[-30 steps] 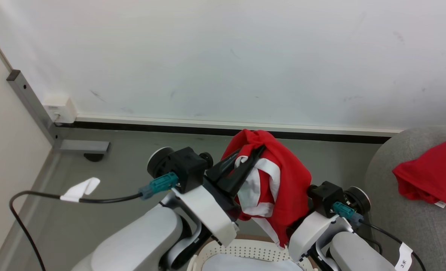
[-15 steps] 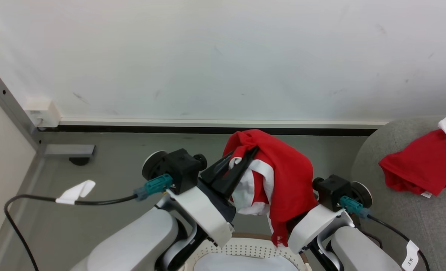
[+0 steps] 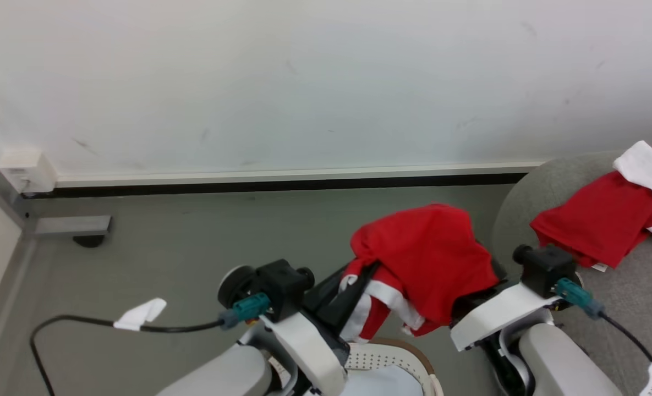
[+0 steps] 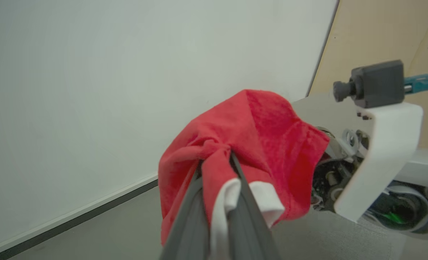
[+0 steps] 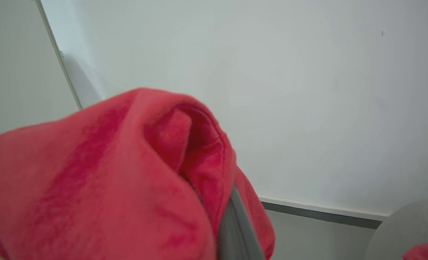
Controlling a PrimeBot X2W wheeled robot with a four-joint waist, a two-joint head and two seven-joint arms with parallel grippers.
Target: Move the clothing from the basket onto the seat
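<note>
The left end effector [image 4: 230, 159] and right end effector [image 5: 232, 202] both pinch a red garment [image 3: 430, 258] beside the basket [image 3: 397, 357]; another garment [image 3: 595, 225] lies on the sofa [image 3: 612, 330].

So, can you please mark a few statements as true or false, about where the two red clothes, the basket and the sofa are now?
1. The left gripper is shut on a red garment. True.
2. That garment lies inside the basket. False: it hangs in the air and drapes over the right gripper.
3. A second red garment lies on the sofa. True.
4. The basket stands on the sofa. False: it sits low between the two arms, to the left of the sofa.
</note>
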